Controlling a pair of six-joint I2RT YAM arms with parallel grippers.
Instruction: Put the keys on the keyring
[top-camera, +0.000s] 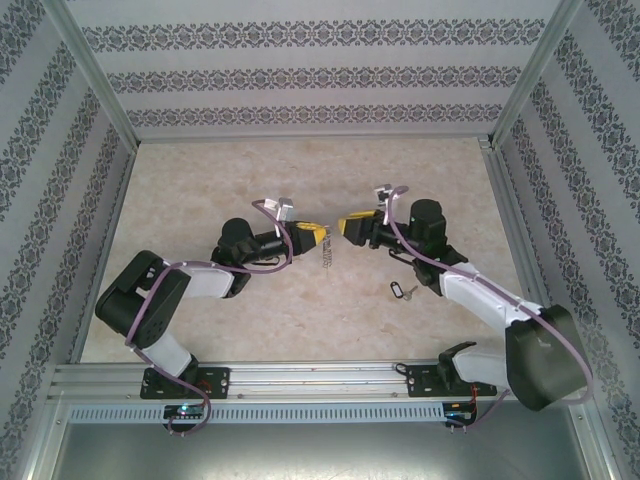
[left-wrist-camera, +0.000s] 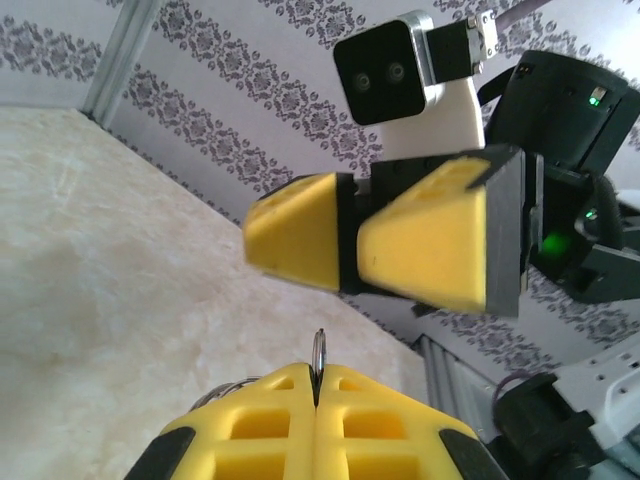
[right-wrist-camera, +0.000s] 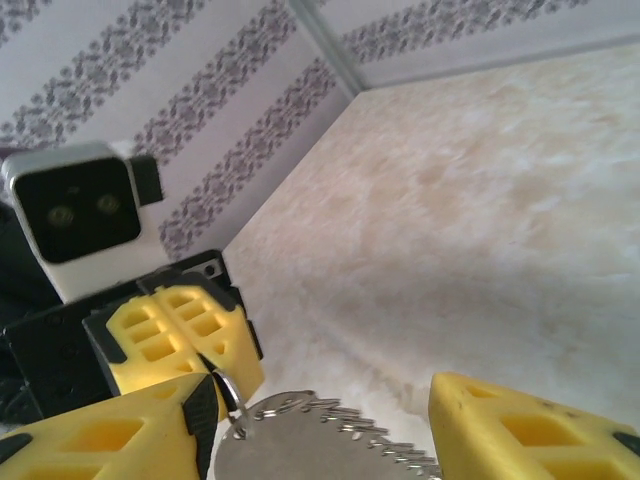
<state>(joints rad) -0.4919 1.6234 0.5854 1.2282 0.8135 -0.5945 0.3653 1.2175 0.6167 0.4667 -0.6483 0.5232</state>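
I hold keyring pinched in left end effector for threading; right end effector spread, empty; key on worktop.

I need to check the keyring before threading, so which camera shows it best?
Right wrist: the keyring hangs close up, loop and beaded chain visible, pinched in the left gripper. Left wrist shows it as an edge-on sliver between shut jaws; top external shows a tiny speck.
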